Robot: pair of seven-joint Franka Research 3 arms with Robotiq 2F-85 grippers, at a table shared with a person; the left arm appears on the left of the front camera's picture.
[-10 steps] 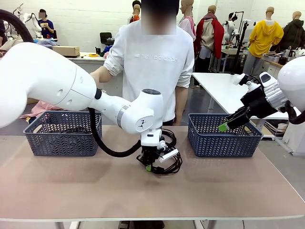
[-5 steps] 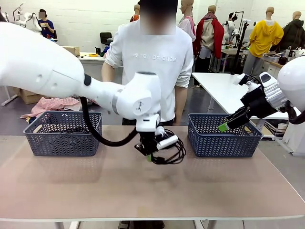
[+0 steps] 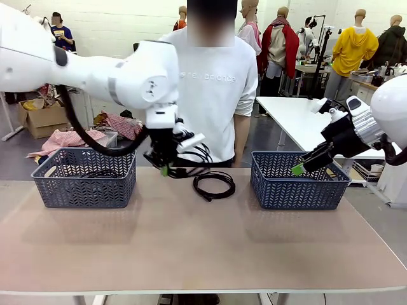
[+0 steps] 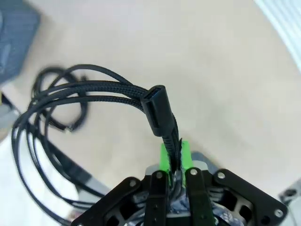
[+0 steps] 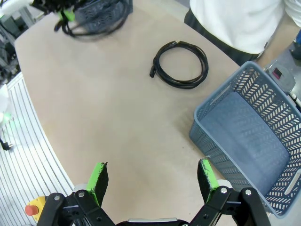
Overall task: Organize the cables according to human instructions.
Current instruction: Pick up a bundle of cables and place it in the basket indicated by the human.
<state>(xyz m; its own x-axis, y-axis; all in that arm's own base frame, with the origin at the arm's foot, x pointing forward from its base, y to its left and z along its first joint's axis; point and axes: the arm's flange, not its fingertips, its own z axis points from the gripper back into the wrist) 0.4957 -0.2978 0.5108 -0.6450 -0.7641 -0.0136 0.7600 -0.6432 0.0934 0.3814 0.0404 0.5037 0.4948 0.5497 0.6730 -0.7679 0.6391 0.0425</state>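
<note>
The left end effector [image 3: 164, 170], black with green pads, is clamped tight on a thin black power cable wound in a round coil [image 3: 198, 156]. It holds the coil in the air, clear of the tan bench [image 3: 191, 254]. It hangs over the far part of the bench, between the grey-blue woven plastic basket on the left [image 3: 82, 187] and the bench's middle. The person in a white sweatshirt [image 3: 210, 95] stands just behind it at the far side.

In the left wrist view the two fingers [image 4: 194, 193] are pressed together on the cord. From there the strands rise to a black plug [image 4: 157, 106], and the loops [image 4: 70, 92] fan out to the picture's left over the bench [image 4: 211, 56].

A second black cable coil [image 3: 214, 185] lies flat on the bench near its far edge, between the two baskets and nearer the grey-blue woven basket on the right [image 3: 299, 190]. It touches neither basket. Its plug end points toward the robot's side. Black cords [image 3: 95, 173] show inside the left basket.

The right end effector [image 3: 297, 169] is spread wide and grips nothing. It hovers at the near left part of the right basket. In its own wrist view the green-padded fingers [image 5: 99, 176] stand far apart [image 5: 153, 181] above bare bench [image 5: 117, 122]. The right basket's wall [image 5: 221, 101] is at the picture's right and the second coil [image 5: 181, 63] lies beyond. The left end effector [image 5: 66, 16] and its cable [image 5: 96, 28] are blurred at the top left.
</note>
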